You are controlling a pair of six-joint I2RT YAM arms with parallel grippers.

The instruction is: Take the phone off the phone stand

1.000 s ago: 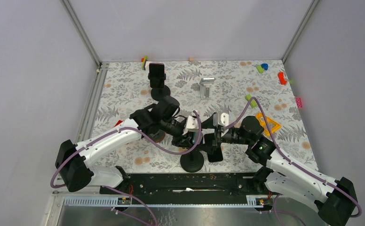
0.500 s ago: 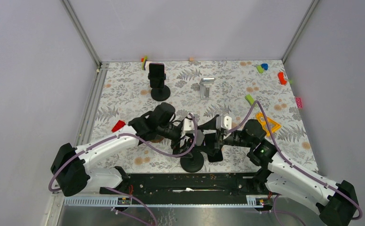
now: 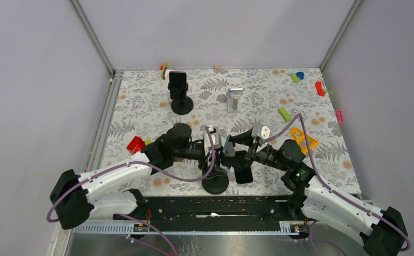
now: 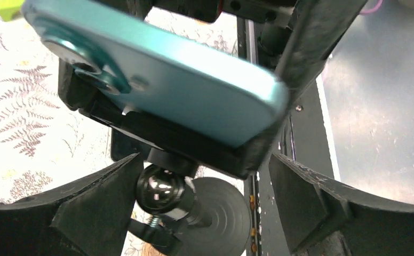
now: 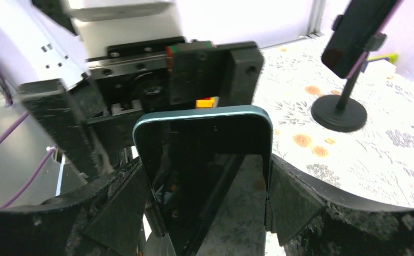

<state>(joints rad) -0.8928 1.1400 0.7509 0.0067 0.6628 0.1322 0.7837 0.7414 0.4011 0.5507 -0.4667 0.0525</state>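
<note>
Your teal phone (image 5: 205, 138) sits clamped in the phone stand (image 3: 215, 182), at the middle of the tabletop's (image 3: 141, 106) near edge. Your right gripper (image 5: 207, 198) grasps its two sides. Your left gripper (image 4: 202, 198) is released, its fingers spread wide either side of the stand's ball joint (image 4: 159, 188).

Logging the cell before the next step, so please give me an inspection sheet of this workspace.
Surface: fern-print table cover.
Job's things: teal phone sits tilted in the cradle of the near stand.
Clutter: red block, green block, orange piece; at the back, a second stand holding a black phone, and a silver stand.
Grippers: left gripper open around the stand's neck, not touching; right gripper closed on the phone's edges.
Cables: purple cables along both arms.
Surroundings: grey walls, frame posts.
</note>
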